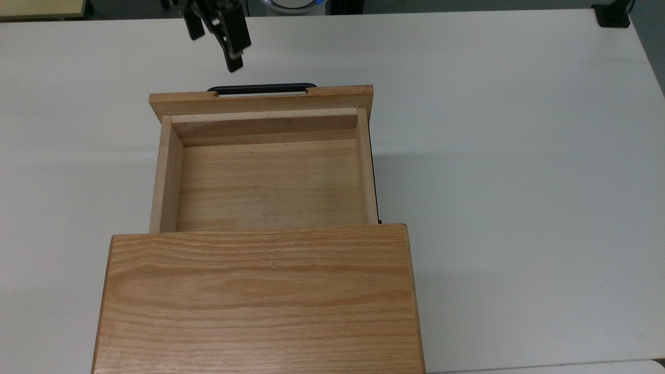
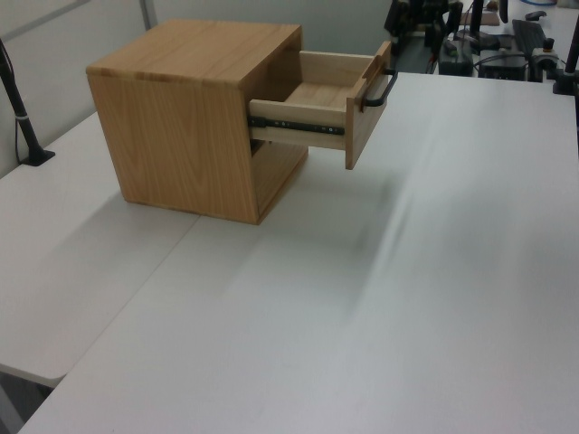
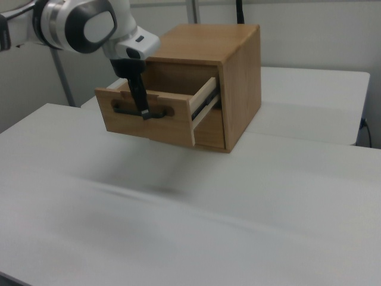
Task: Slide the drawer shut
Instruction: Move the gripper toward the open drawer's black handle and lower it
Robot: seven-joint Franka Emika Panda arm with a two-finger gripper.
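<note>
I see the jaws (image 1: 215, 39) spread in the top view; in the right view they hang before the handle (image 3: 140, 112). Beyond them the light wooden drawer (image 1: 267, 179) juts open from its cabinet (image 1: 260, 298) on the desk (image 1: 519, 156).

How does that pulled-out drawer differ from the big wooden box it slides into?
The drawer is paler wood; the cabinet is a warmer, strongly grained oak. The drawer is an open-topped, empty tray; the cabinet has a broad closed top. The drawer hangs out above the table on a side rail, while the cabinet rests on the table. The drawer's front panel carries a black bar handle; the cabinet shows none. Both are rectangular and wooden.
</note>
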